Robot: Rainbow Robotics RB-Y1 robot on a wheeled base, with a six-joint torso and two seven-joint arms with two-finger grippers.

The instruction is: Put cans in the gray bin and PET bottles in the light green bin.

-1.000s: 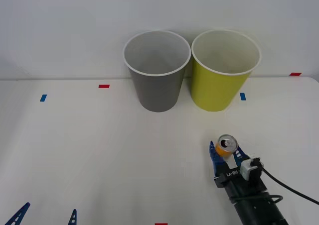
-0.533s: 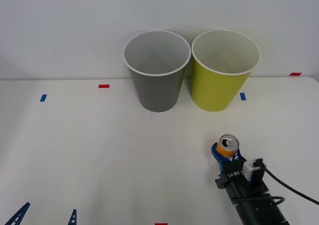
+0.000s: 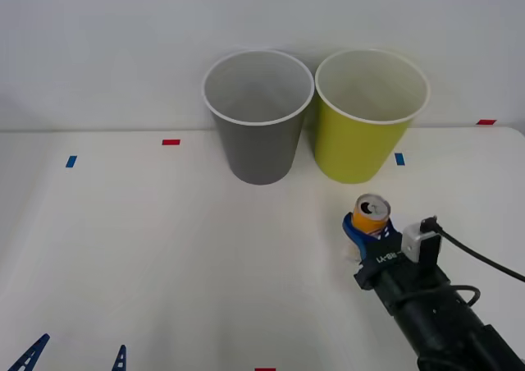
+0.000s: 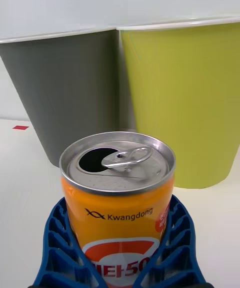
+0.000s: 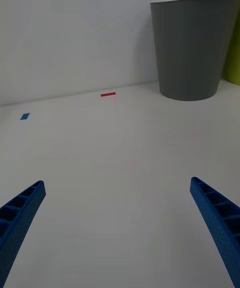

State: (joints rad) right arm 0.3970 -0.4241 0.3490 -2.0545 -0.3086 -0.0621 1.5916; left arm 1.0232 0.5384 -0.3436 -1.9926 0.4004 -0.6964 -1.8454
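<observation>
My right gripper [image 3: 369, 230] is shut on the orange and white can [image 3: 370, 213], which it holds upright a little above the table, in front of the light green bin [image 3: 369, 133]. The right wrist view shows the can [image 4: 118, 198] between the blue fingers [image 4: 55, 248], its silver top opened. The gray bin [image 3: 258, 125] stands to the left of the green one, both at the back of the table; the gray bin [image 4: 65, 92] and green bin [image 4: 185, 97] rise beyond the can. My left gripper [image 3: 78, 356] rests open at the front left edge, its fingers [image 5: 20, 218] wide apart.
Small red tape marks [image 3: 171, 142] and blue tape marks [image 3: 71, 162] dot the white table [image 3: 164, 248]. A black cable [image 3: 484, 264] runs from my right wrist. A white wall stands behind the bins.
My right gripper closed on the can and lifted it, moving it slightly up and towards the bins. The left arm has not moved.
</observation>
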